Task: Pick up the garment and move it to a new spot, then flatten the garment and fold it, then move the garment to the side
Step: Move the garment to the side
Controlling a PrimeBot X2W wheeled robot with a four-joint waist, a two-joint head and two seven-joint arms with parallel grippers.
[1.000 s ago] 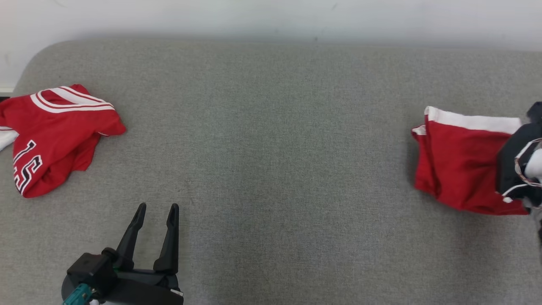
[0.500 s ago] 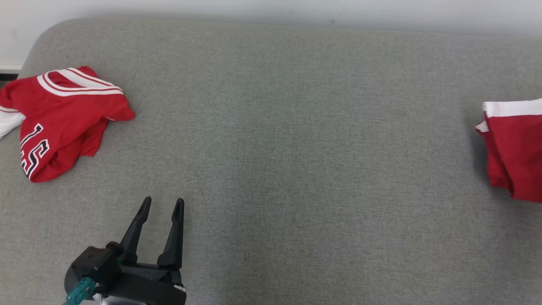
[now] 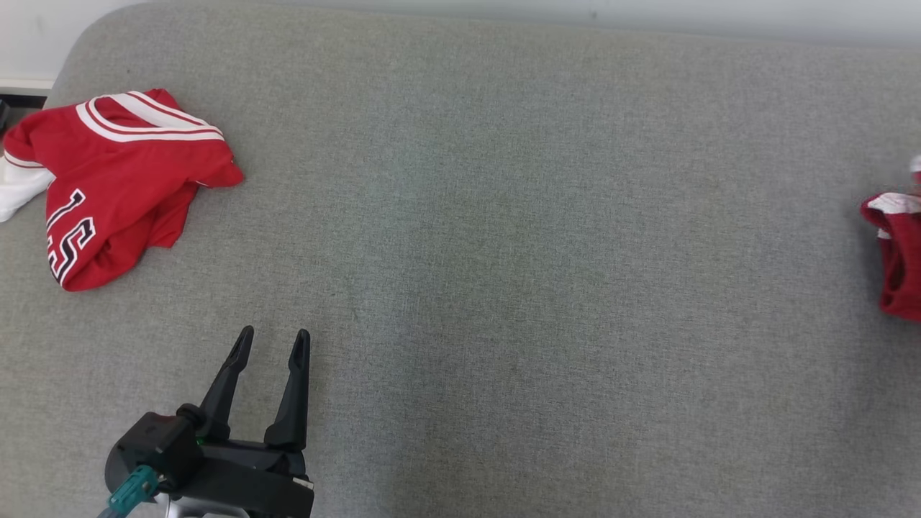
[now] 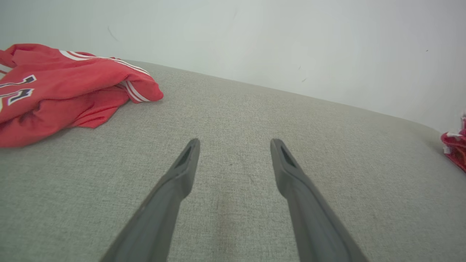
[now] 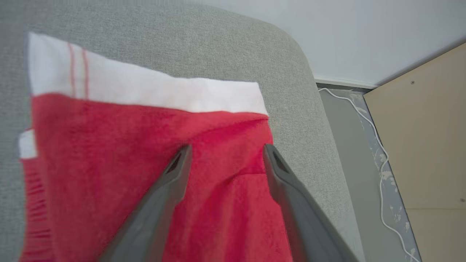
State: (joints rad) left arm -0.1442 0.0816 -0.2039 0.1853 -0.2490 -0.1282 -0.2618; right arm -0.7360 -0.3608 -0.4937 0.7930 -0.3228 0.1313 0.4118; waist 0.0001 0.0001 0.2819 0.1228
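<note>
Two red garments lie on the grey upholstered surface (image 3: 504,216). The folded garment (image 5: 109,163), white-banded, lies directly under the right claw (image 5: 225,147), whose fingers are apart and clamp nothing, close to the surface's rounded corner. The numbered jersey (image 3: 122,187) lies crumpled ahead-left of the left claw (image 3: 272,332), fingers apart. Ahead and right of the left claw, the surface runs open to the folded garment.

At the cushion's (image 3: 504,252) right edge the folded red garment (image 3: 898,259) runs off my head view. My right wrist view shows it blurred, cut by the bottom edge. The jersey's (image 3: 122,180) number is partly lost in folds.
</note>
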